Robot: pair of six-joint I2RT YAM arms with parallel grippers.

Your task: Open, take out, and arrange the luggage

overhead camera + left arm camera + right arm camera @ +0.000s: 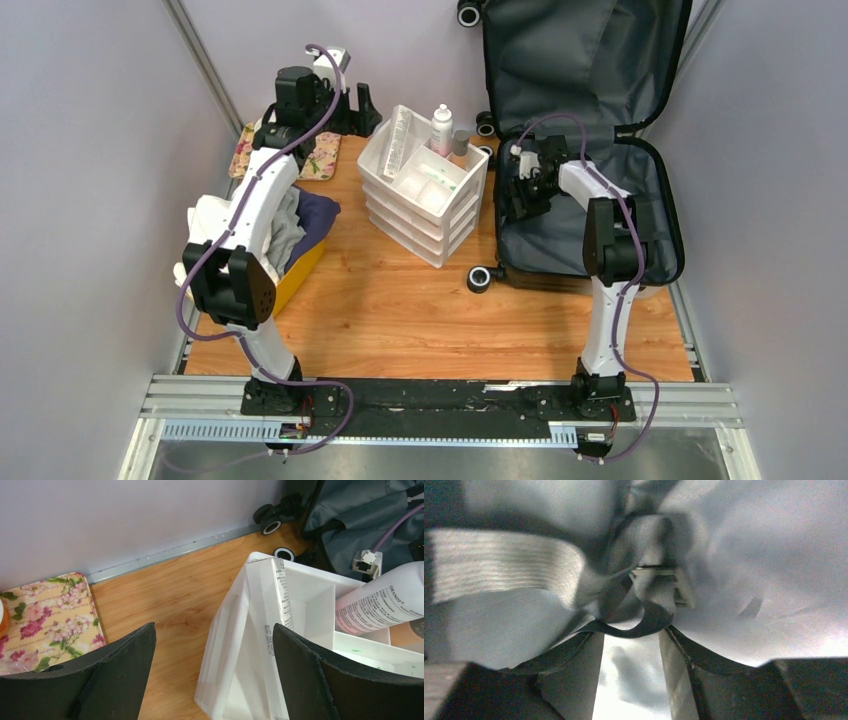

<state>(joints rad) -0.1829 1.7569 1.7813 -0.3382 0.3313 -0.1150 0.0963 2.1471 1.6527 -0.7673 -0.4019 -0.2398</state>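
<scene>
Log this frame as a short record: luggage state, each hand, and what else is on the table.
luggage: open, lid raised at the back, base flat on the table's right side
right hand: closing, inside the base, over the grey straps and buckle
left hand: open, empty, at the back left between floral tray and drawer organizer
drawer organizer: white, centre, bottles in its top tray
yellow bin: left side, holding clothes

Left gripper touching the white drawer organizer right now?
Apart. The top view shows a very narrow gap between the left gripper and the white drawer organizer; its fingers stand open, gripping nothing.
</scene>
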